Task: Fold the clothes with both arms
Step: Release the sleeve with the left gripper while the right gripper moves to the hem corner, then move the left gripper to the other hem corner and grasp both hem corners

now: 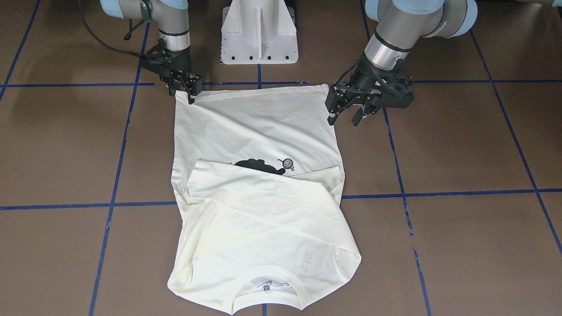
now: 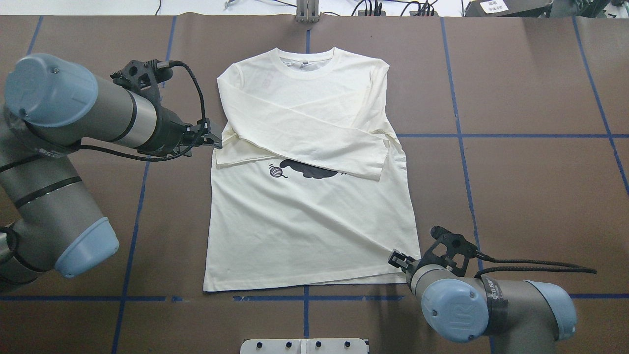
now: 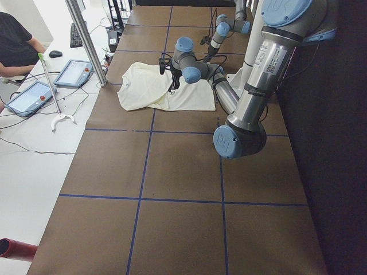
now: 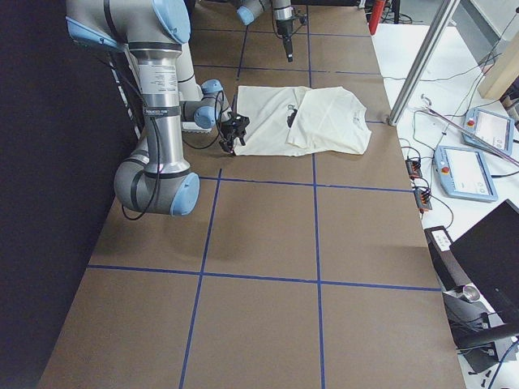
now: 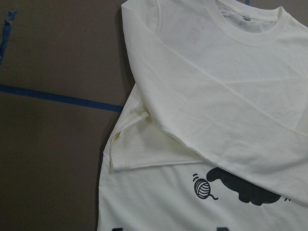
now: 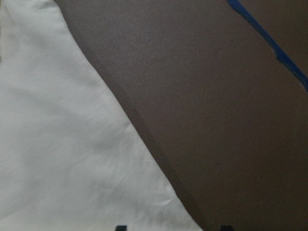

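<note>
The cream T-shirt lies flat, print up, on the brown table. In the overhead view its collar is at 12 o'clock, and both sleeves cross the chest, half hiding the cat print. The right gripper sits at the hem's 5 o'clock corner, fingers spread. The left gripper hangs over the shirt's 9 o'clock side, fingers apart, holding nothing
</note>
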Motion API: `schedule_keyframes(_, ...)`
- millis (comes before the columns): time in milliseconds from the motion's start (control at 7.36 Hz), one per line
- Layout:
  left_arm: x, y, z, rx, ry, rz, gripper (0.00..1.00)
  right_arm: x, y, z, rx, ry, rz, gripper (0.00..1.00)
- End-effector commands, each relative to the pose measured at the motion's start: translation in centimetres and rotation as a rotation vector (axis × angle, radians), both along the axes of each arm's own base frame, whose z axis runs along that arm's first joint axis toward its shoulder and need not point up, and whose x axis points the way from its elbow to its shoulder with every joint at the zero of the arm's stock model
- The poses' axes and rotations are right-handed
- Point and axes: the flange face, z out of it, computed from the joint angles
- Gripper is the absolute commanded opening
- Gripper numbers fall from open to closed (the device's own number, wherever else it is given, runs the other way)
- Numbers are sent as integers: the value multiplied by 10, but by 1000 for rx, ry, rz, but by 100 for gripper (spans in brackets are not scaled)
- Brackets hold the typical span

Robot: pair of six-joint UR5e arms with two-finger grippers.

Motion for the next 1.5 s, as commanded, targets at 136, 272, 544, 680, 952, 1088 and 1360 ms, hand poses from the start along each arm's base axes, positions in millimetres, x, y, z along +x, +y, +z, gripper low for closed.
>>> schedule_keyframes(136, -1, 1, -3, 1, 3, -1, 72, 3, 1, 1, -2, 3, -3, 0)
schedule_keyframes(272, -1, 1, -4, 3, 5, -1, 72, 5, 0, -1, -3, -3, -4, 0)
schedule_keyframes(544, -3, 2, 1, -41, 9, -24, 73, 20, -1, -22, 4, -42, -10, 0)
schedule_keyframes(680, -7, 18, 16, -128, 15, -54, 73, 33, -3, -27, -5, -56, -12, 0)
schedule_keyframes(952, 45, 117, 55, -237, -39, -64, 73, 39, -6, -33, -4, -68, -21, 0)
schedule_keyframes(1088, 77, 155, 75, -284, -77, -52, 73, 39, -8, -34, -3, -68, -20, 0)
schedule_keyframes(1360, 101, 200, 80, -352, -86, -4, 73, 42, -15, -35, 5, -68, -18, 0)
